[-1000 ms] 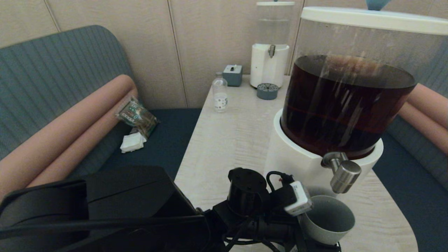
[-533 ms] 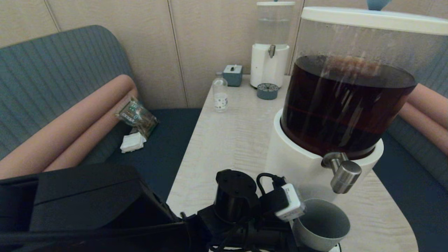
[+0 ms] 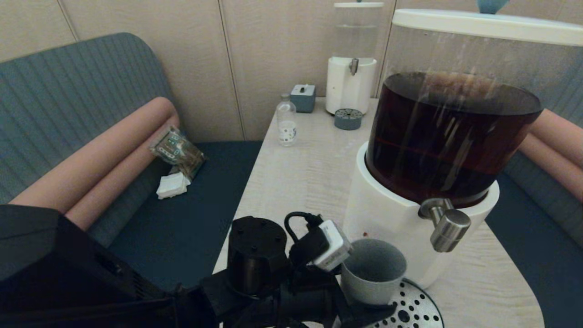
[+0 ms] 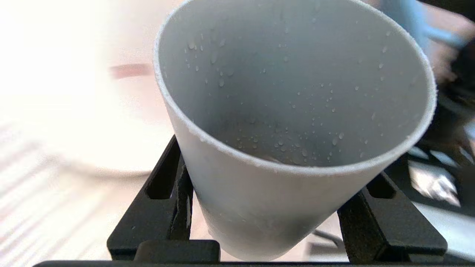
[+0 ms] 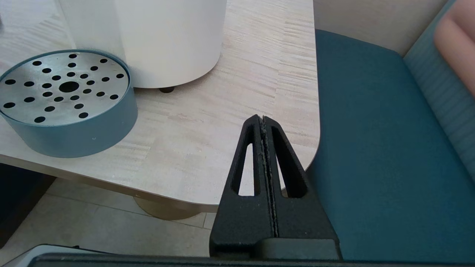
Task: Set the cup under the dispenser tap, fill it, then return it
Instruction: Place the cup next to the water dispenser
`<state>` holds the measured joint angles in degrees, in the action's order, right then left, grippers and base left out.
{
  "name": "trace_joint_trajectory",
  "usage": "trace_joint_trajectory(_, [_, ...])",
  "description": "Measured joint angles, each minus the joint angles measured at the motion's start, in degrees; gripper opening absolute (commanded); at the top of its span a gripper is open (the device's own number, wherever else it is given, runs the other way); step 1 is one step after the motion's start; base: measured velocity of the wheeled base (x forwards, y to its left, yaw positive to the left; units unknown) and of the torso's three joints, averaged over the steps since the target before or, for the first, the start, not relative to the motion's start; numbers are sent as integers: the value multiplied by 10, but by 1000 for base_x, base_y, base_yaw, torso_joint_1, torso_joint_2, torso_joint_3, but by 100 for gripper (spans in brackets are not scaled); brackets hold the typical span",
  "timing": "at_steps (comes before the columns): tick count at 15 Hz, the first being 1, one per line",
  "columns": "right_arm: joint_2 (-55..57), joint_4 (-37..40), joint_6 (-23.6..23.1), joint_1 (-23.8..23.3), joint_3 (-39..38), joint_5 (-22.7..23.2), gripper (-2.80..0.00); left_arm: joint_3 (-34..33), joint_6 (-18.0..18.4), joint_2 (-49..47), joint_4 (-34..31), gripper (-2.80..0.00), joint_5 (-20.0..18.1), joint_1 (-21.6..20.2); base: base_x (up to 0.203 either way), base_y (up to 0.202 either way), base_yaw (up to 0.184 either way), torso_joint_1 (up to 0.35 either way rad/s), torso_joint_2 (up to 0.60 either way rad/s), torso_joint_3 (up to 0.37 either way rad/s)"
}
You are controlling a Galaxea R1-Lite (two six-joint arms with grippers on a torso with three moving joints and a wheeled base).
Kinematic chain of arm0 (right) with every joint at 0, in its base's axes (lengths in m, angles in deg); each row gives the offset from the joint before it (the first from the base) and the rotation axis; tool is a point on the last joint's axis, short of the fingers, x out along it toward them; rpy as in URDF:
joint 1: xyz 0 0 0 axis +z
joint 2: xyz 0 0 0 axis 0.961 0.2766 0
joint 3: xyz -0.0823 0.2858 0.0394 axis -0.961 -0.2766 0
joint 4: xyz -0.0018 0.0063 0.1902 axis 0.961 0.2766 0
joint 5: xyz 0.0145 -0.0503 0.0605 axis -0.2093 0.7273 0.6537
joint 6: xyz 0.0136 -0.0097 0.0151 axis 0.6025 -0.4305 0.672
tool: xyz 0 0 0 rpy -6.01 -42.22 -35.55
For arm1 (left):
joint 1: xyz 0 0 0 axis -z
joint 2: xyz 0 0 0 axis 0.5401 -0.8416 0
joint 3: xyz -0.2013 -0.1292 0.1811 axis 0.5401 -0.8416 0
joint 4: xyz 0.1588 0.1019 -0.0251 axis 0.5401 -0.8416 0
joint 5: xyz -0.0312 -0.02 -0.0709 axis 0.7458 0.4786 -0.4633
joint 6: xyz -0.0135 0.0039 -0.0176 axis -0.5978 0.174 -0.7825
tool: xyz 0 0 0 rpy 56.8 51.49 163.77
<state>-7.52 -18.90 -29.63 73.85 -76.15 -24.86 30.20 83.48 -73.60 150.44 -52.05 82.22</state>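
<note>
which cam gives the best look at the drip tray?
Right wrist view: the drip tray shows whole, perforated steel top and blue wall, beside the dispenser's white base. The head view catches only part of it, behind the cup held by the left gripper. The left wrist view doesn't show it.

head: dim, soft shadows | left wrist: background overexposed, blurred | right wrist: bright, even, sharp

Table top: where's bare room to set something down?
Free: pale wood table between small clear bottle and big white-based dispenser. Crowded: near edge, where left gripper holds grey cup beside perforated drip tray.
</note>
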Motion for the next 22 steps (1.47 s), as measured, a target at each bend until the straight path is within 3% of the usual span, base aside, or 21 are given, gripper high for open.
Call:
trace_joint_trajectory(4, [0, 0, 0, 0, 0, 0, -280, -17, -39, 45, 3, -280, 85, -51, 0, 0, 0, 0, 0, 0])
trace_joint_trajectory(6, [0, 0, 0, 0, 0, 0, -280, -18, -40, 56, 4, -280, 104, -83, 0, 0, 0, 0, 0, 0])
trace_joint_trajectory(10, [0, 0, 0, 0, 0, 0, -280, -2, -34, 47, 16, -280, 106, -149, 0, 0, 0, 0, 0, 0])
trace_joint_trajectory(14, [0, 0, 0, 0, 0, 0, -280, 77, -34, -25, 68, -280, 103, -218, 0, 0, 0, 0, 0, 0])
trace_joint_trajectory(22, [0, 0, 0, 0, 0, 0, -280, 240, -33, -209, 115, -280, 85, -308, 0, 0, 0, 0, 0, 0])
